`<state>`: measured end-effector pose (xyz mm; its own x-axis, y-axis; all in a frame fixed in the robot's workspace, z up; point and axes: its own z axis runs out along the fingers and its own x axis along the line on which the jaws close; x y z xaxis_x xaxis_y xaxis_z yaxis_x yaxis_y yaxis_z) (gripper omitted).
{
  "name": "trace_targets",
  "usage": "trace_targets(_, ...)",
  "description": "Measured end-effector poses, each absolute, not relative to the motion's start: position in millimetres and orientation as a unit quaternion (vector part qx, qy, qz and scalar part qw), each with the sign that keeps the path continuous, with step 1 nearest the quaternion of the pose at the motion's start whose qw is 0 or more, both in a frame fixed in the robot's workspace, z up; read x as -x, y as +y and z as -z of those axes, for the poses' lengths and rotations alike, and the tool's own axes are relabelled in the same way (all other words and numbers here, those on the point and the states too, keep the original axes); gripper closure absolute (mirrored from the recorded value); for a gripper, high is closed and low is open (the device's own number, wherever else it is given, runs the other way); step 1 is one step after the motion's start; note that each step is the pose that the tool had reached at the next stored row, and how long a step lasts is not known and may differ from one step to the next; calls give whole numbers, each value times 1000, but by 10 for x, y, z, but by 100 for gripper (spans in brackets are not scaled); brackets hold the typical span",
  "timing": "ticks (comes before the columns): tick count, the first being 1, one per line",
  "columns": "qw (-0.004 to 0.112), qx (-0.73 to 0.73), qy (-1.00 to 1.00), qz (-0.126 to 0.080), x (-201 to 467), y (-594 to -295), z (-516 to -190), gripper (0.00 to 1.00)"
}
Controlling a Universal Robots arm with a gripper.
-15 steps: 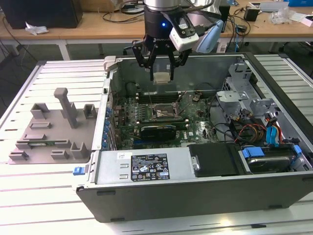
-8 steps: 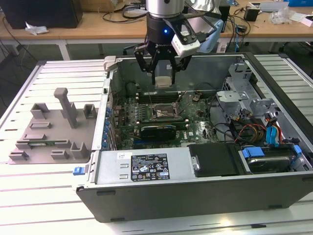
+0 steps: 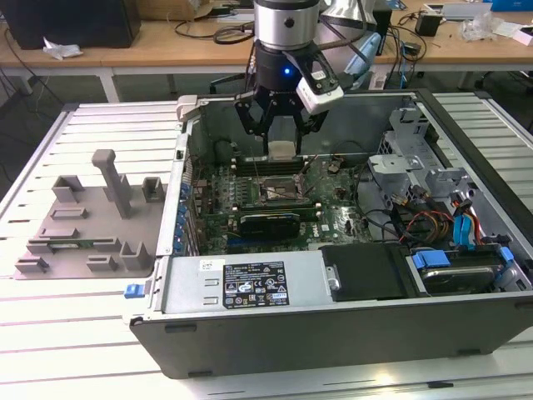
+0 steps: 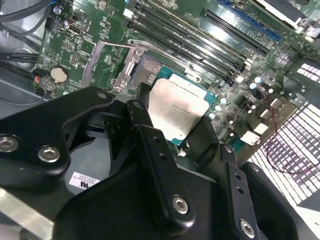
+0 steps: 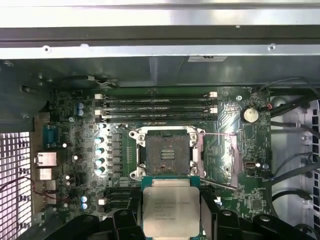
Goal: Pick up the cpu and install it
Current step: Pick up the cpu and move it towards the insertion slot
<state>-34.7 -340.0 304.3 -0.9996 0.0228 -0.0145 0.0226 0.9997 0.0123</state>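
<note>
Claw (image 3: 281, 145) clamped on cpu (image 5: 171, 212), apparently just above open socket (image 5: 167, 154).

Exterior view: high, angled down, set back. It takes in the whole open computer case (image 3: 333, 342) on the table (image 3: 83, 333), gripper (image 3: 281, 137) included. First wrist view: near, square-on to the motherboard (image 5: 250, 145). Second wrist view: nearer, oblique, past gripper links. All three share the socket (image 5: 167, 152).
</note>
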Motion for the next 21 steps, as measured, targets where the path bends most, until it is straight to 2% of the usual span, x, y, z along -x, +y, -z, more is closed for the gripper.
trace_targets(21, 6, 15, 1000, -7, 324, -3257, -2530, 45)
